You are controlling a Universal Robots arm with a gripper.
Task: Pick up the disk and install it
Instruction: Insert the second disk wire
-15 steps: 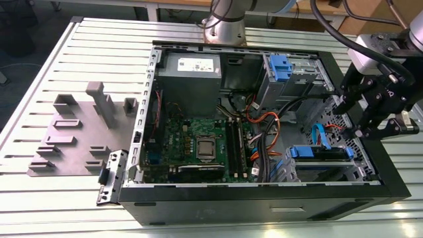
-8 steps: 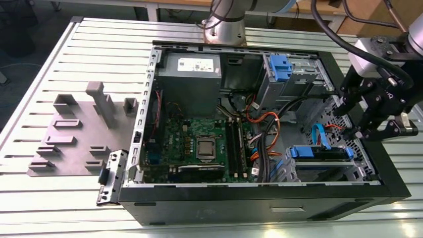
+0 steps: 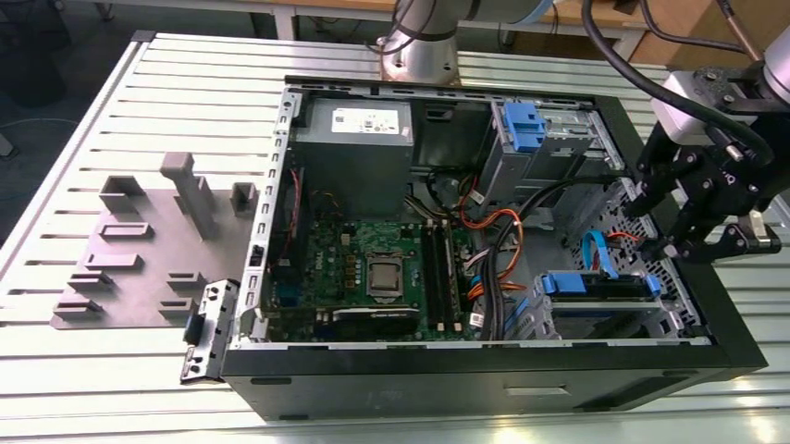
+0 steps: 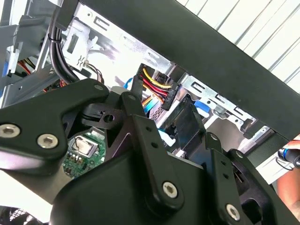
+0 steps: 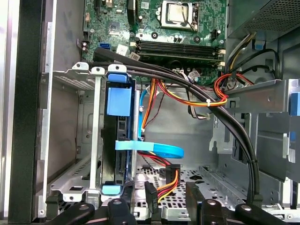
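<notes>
Open computer case point(image 3: 494, 365) on slatted surface point(image 3: 148, 111), gripper point(image 3: 709, 242) spread open and empty above case's right edge in the exterior view, disk point(image 5: 119, 140) seated edge-up in drive cage point(image 5: 77, 136), blue tab showing

The black gripper point(image 3: 713, 242) is hanging at the exterior view's right, its linkage fingers point(image 3: 686, 217) pointing downward and spread apart (nothing sitting between them). Above it, the silver wrist point(image 3: 691, 97) is carrying looped black cabling.
</notes>
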